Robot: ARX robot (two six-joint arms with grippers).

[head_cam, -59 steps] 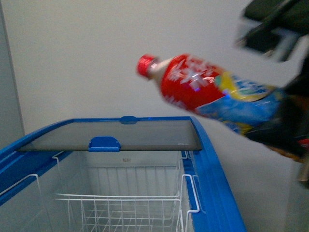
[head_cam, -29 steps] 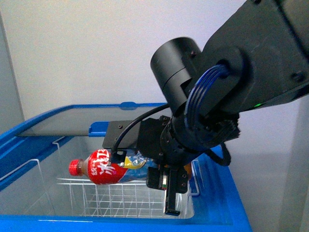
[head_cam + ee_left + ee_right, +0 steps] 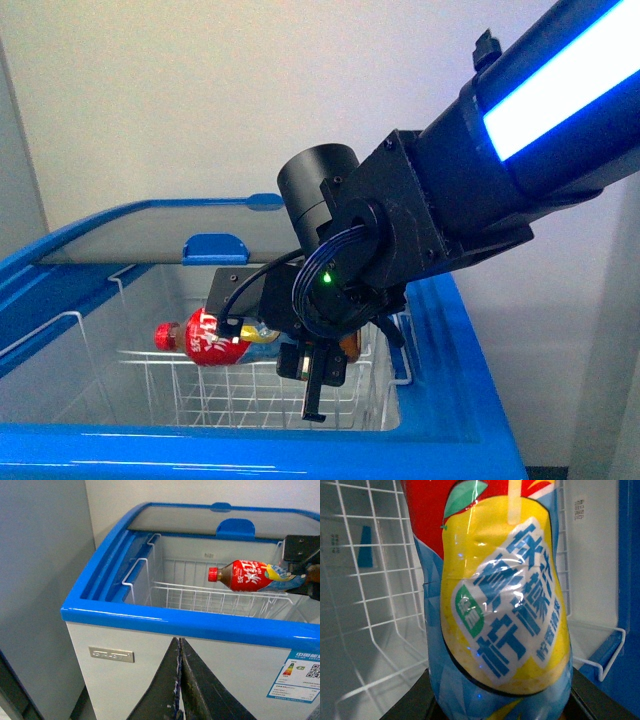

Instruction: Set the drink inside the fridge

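Observation:
The drink (image 3: 205, 338), a small bottle with a red cap and a red, yellow and blue label, lies on its side in the air inside the open fridge (image 3: 468, 340), cap pointing left, just above a white wire basket (image 3: 250, 392). My right gripper (image 3: 268, 332) is shut on its lower end. In the right wrist view the drink (image 3: 495, 605) fills the middle, with dark jaws at both sides of it. The left wrist view shows the drink (image 3: 247, 575) over the fridge (image 3: 165, 621) opening. My left gripper (image 3: 179, 643) is shut and empty, outside the fridge's front wall.
The glass lid (image 3: 150, 238) with a blue handle (image 3: 215, 248) is slid to the back, leaving the front half open. A tall grey cabinet (image 3: 40, 580) stands close to the fridge's left side. A pale wall is behind.
My right arm has brought the drink down from high above the fridge into its opening, and over the last half second a little lower and further back.

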